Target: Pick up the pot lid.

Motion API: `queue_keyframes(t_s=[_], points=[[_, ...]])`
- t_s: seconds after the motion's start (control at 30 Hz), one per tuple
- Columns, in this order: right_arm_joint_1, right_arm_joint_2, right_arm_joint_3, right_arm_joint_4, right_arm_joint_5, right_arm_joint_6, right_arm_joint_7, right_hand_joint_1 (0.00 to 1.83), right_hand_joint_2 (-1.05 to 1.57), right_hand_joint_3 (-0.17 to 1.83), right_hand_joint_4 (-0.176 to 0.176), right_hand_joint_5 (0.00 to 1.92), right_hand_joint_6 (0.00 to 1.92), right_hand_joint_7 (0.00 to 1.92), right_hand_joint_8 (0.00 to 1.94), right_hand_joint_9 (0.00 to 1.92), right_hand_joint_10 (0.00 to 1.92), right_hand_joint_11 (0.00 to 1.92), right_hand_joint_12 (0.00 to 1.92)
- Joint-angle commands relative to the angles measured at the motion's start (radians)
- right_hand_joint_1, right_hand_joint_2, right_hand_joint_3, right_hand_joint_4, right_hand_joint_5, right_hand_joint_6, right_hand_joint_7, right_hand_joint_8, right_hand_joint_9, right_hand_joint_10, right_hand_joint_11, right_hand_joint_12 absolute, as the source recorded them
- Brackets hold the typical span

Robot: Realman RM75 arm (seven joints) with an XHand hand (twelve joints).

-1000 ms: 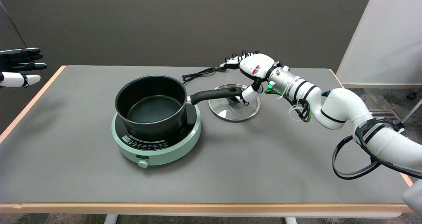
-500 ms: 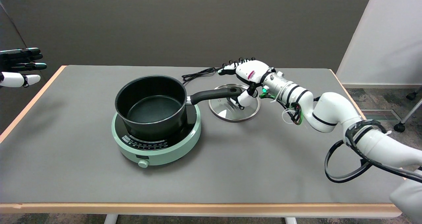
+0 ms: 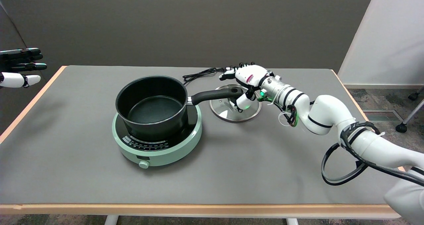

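One glass pot lid [image 3: 234, 110] is lying flat on the grey table [image 3: 232, 158], just to the right of the green induction cooker [image 3: 158, 145] and partly under the tip of the pot's black handle [image 3: 215, 95]. The right hand [image 3: 246, 82] is hovering over the lid's far right part, reaching in on its white arm [image 3: 328, 117] from the lower right. Its fingers [image 3: 228, 73] are stretching out to the left above the lid's far rim, spread apart and not clenched, while the thumb [image 3: 242, 102] is pointing down toward the black knob at the lid's centre (whether the thumb is actually touching the knob cannot be told from this angle). Nothing is being grasped as far as the view shows, and the lid is sitting level on the table top.

The black pot [image 3: 151, 104] is standing upright on the cooker, its handle pointing right toward the hand. A black power cord [image 3: 198, 74] is lying coiled on the table behind the pot and lid, near the hand's fingertips. The cooker's round dial [image 3: 144, 164] is facing the near edge of the table. At the far left of the view, the idle left hand [image 3: 18, 67] is hanging in the air, well apart from everything on the table.
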Motion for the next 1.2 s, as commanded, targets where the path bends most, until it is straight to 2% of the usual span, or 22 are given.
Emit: queue_keyframes(t_s=[0.03, 1.2], points=[[0.009, -0.007, -0.021, -0.050, 0.000, 0.037, 0.000, 0.91, 0.53, 1.02, 0.100, 0.41, 0.21, 0.39, 0.17, 0.45, 0.26, 0.29, 0.48], [0.076, -0.022, -0.081, -0.151, 0.034, 0.023, 0.000, 0.89, 0.60, 1.02, 0.139, 0.49, 0.35, 0.50, 0.18, 0.49, 0.32, 0.29, 0.53]])
